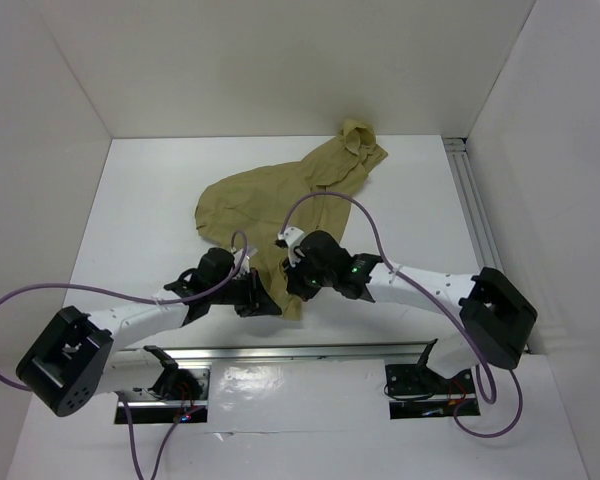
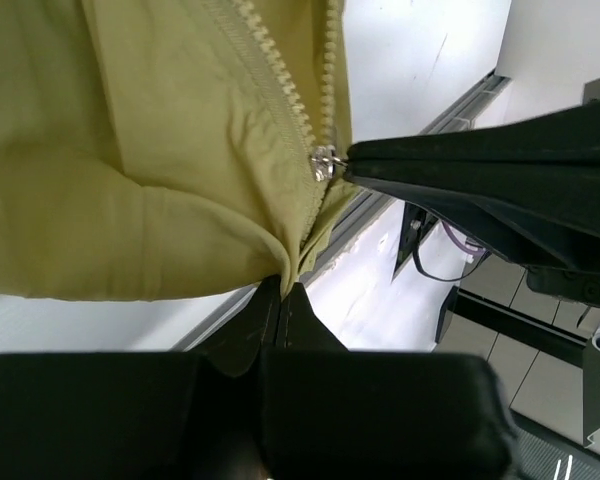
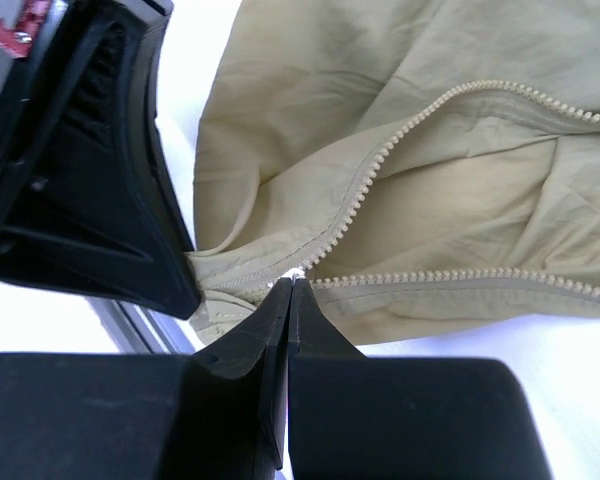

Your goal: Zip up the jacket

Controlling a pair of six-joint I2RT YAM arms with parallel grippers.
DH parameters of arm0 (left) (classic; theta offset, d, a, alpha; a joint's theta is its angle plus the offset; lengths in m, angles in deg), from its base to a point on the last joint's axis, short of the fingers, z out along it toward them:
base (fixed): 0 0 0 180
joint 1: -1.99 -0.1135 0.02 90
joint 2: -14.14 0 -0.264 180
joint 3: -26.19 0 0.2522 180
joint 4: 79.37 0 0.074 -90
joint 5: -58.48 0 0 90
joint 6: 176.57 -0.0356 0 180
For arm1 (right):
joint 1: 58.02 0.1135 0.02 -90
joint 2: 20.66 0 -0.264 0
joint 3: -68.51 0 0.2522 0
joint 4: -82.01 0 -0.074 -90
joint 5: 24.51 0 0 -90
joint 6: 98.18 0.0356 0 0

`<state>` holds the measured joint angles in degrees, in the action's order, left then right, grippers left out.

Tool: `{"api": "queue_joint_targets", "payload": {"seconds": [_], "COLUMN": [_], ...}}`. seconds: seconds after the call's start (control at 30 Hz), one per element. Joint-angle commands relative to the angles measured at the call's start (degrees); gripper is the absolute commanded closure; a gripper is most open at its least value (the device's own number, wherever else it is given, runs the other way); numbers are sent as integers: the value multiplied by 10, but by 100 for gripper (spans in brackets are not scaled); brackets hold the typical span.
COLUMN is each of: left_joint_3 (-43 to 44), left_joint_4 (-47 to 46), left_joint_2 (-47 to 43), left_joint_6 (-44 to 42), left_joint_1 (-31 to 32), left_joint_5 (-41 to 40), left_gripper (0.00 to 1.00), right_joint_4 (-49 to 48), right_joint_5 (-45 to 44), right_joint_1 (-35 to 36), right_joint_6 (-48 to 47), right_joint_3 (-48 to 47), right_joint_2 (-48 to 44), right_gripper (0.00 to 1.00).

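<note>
On the table: the jacket [image 1: 280, 195] lies crumpled on the white table [image 1: 130, 200], spread from the middle toward the far wall.
Hood: the hood [image 1: 360, 140] points to the far right corner, close to the back wall.
Near edge of the jacket: the bottom hem reaches toward the arms, and both grippers meet it there.
Left gripper [image 2: 283, 292]: closed, with a fold of the jacket's bottom hem pinched between its tips, just beside the foot of the zipper (the cloth bunches straight into the closed tips in the left wrist view).
Right gripper [image 3: 288, 285]: closed, its tips pressed together right at the bottom of the zipper. They touch the small metal zipper pull [image 2: 323, 162] and seem to be pinching it, though the grip itself is too small to see for sure.
Zipper: undone, with the two rows of pale teeth [image 3: 380, 160] running apart from the point where the right gripper sits.
Grippers together: just beside each other on the same stretch of hem, coming in from opposite sides.
Rail: a metal rail [image 1: 300, 352] runs along the near side of the table, between the arm bases and the jacket.
Cables: purple cables [image 1: 20, 300] loop out from both arms.
</note>
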<state>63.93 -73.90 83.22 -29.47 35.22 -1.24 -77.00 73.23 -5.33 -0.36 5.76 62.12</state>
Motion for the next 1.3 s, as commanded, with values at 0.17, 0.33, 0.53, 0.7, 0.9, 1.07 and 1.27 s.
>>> {"api": "queue_joint_targets", "payload": {"seconds": [0.17,0.33,0.53,0.7,0.9,1.07,1.27], "left_joint_3": [-7,-7,-7,12,44,48,48], "left_joint_4": [44,77,95,122,185,281,363], "left_joint_2": [-35,-68,-76,-87,-106,-162,-234], "left_joint_6": [-24,-24,-24,-30,-41,-33,-9], "left_joint_1": [1,1,1,1,-12,-12,-17], "left_joint_5": [29,29,17,7,-22,-32,-60], "left_gripper": [100,100,100,100,100,100,100], "right_joint_4": [-55,-72,-89,-103,-125,-120,-114], "right_joint_5": [-52,-61,-48,-63,-76,-86,-104], "right_joint_1": [-52,-138,-233,-307,-375,-394,-421], "right_joint_6": [-32,-44,-69,-83,-71,-84,-90], "right_joint_3": [-57,-100,-184,-249,-326,-380,-430], "right_joint_2": [28,57,105,171,230,267,287], "right_gripper": [100,100,100,100,100,100,100]}}
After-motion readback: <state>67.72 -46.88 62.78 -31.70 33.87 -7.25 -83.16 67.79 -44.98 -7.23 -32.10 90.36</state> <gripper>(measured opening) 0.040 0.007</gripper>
